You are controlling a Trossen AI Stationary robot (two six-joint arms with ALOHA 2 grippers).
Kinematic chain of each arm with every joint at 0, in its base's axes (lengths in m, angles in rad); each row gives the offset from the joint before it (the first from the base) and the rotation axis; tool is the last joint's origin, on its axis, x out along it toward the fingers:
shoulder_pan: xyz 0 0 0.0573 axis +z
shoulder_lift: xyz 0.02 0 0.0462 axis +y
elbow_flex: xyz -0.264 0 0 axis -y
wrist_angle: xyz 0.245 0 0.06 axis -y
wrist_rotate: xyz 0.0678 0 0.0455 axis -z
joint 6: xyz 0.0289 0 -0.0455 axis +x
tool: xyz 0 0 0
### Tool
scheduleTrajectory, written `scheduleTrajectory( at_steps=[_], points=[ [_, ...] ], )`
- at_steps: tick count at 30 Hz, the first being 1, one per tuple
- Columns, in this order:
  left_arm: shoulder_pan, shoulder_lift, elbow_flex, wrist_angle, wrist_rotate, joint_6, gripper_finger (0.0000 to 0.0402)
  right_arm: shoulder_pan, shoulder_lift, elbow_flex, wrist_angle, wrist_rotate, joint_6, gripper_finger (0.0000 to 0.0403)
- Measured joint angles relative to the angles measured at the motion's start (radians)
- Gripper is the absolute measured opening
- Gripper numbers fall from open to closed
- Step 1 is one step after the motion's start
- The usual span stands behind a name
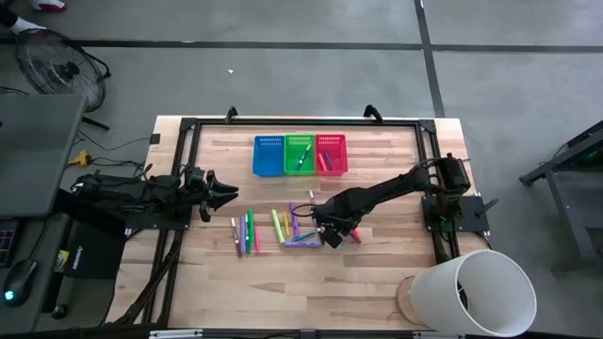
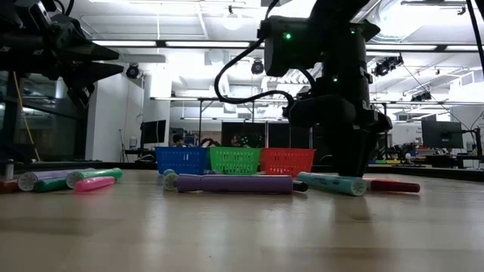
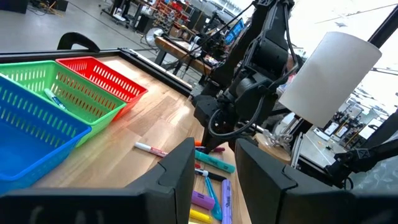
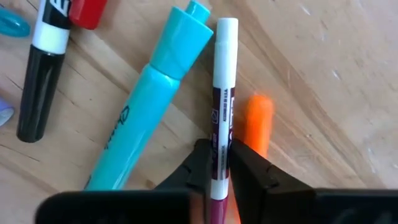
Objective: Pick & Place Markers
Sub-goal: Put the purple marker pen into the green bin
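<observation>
Several markers lie flat on the wooden table (image 1: pixel 377 254), in one loose group (image 1: pixel 247 231) near its middle and another under my right arm. My right gripper (image 4: pixel 219 168) points down over that second group (image 1: pixel 330 235) and is shut on a thin white marker with a maroon label (image 4: pixel 222 93). A teal marker (image 4: pixel 149 93) and an orange one (image 4: pixel 259 121) lie on either side of it. My left gripper (image 3: pixel 214 168) hangs open and level over the table's left side (image 1: pixel 226 193), clear of everything. My right gripper pinches the thin white marker between its two fingers (image 4: pixel 202 163) at the labelled middle of its barrel (image 4: pixel 221 140). The fingers come from above, pointing down, and lie across the marker. The marker looks to lie flat on the wood, between the teal and orange markers.
Blue (image 1: pixel 268 155), green (image 1: pixel 300 153) and red (image 1: pixel 332 153) mesh baskets stand side by side at the far edge, the green holding one marker and the red two. A marker with a black cap (image 4: pixel 43 68) lies near the teal one. A big white cylinder (image 1: pixel 476 292) stands at the near right corner.
</observation>
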Motion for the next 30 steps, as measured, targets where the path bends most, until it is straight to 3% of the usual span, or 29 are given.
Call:
scheduleTrajectory(
  at_steps=[12,30],
  points=[
    [0.000,0.000,0.000,0.000,0.000,0.000,0.0115,-0.001,0.004,0.014,-0.009,-0.021,0.001,0.0022],
    [0.000,0.000,0.000,0.000,0.000,0.000,0.0115,-0.053,0.031,0.299,-0.275,0.009,-0.088,0.0020]
  ],
)
